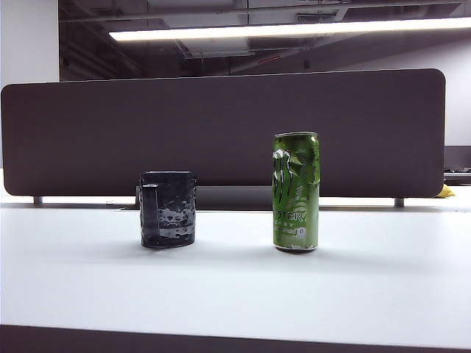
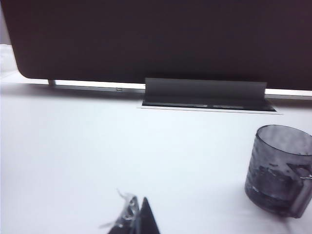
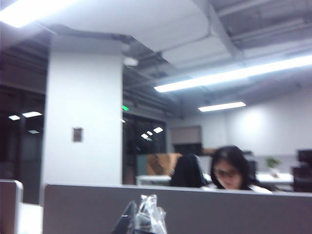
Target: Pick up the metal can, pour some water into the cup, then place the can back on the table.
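The metal can point(image 1: 296, 193), green with a silver rim, stands upright on the white table point(image 1: 235, 294), right of centre. The cup point(image 1: 168, 209), dark and dimpled, stands to its left with its handle facing front. No gripper shows in the exterior view. In the left wrist view my left gripper point(image 2: 138, 214) is shut and empty, low over the table point(image 2: 97, 146), with the cup point(image 2: 280, 168) off to one side and apart from it. My right gripper point(image 3: 141, 214) is shut on nothing and points level over the partition; neither can nor cup shows in its view.
A dark rounded partition panel point(image 1: 221, 132) runs along the back of the table. A grey cable flap point(image 2: 207, 92) lies at its foot. Beyond the partition point(image 3: 195, 209) a person point(image 3: 229, 173) sits in the office.
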